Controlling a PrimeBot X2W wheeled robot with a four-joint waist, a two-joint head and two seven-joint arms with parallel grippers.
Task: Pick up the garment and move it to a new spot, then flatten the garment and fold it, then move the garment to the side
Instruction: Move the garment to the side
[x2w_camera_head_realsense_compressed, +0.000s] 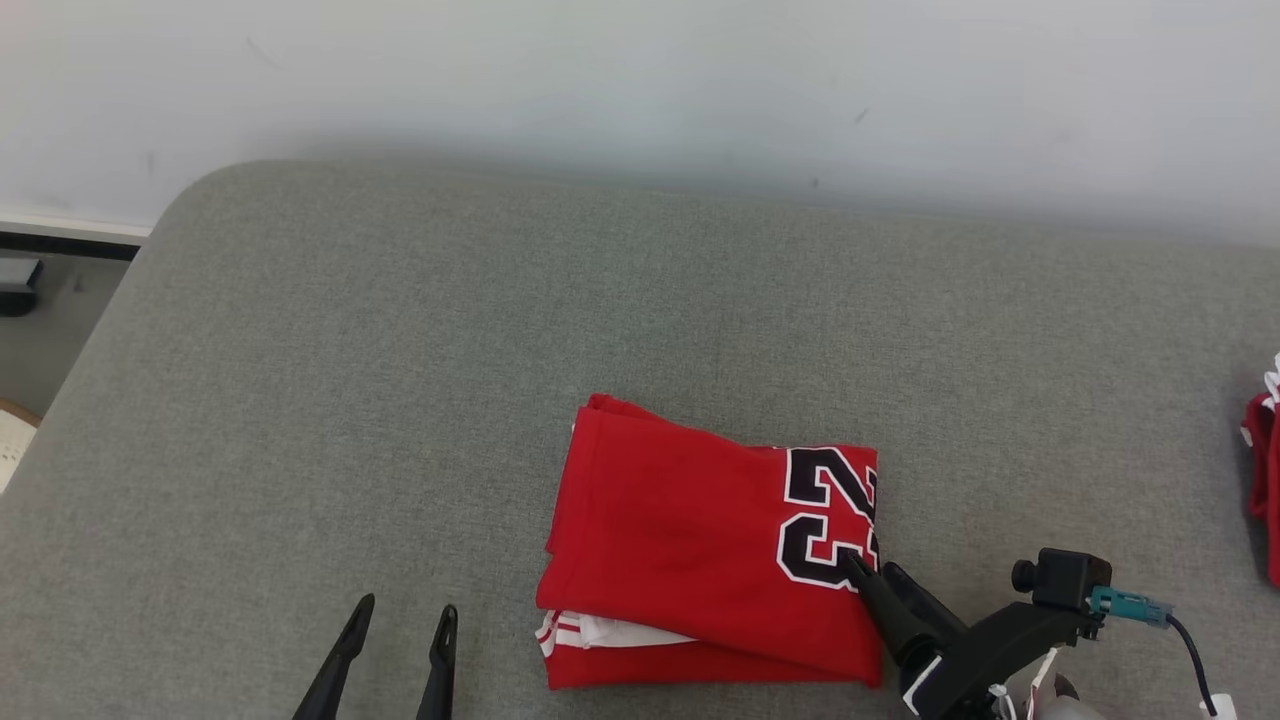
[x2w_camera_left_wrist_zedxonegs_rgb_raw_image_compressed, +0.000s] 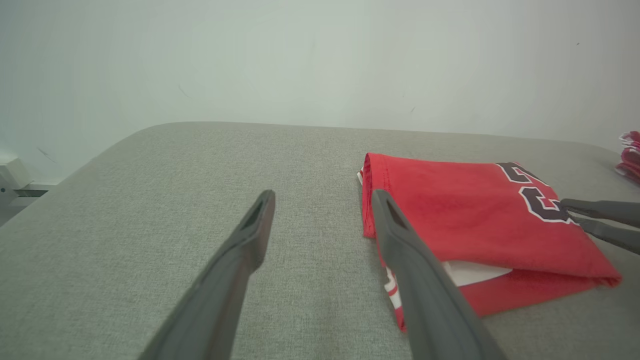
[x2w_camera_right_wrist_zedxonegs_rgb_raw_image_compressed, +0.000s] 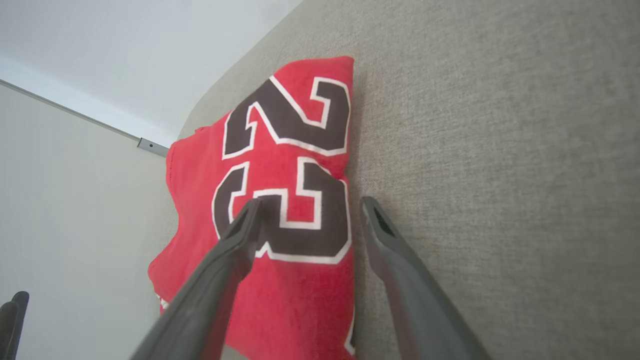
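Garment: the red jersey (x2w_camera_head_realsense_compressed: 700, 540) lies folded into a compact rectangle on the grey padded surface (x2w_camera_head_realsense_compressed: 400, 330), toward the near edge and a little right of centre. Its black number (x2w_camera_head_realsense_compressed: 830, 515) shows at the right end, and a white-and-red layer peeks out at the near-left corner.
Right claw: the right claw (x2w_camera_head_realsense_compressed: 870, 566) has its fingers spread apart and holds nothing. It sits at the jersey's right edge, one finger over the number and the other just past the hem above bare surface. Whether a tip touches the cloth cannot be told.
Left claw: the left claw (x2w_camera_head_realsense_compressed: 408, 608) is also spread and empty, near and to the left of the jersey, close but apart from it.
Other cloth: a second red cloth (x2w_camera_head_realsense_compressed: 1262, 480) lies at the far right, well apart.
Done: flattening and folding look finished, judging by the neat stack.
Left: the move to the side seems to remain.
Risk: gripping only the top layer would likely pull the fold open.
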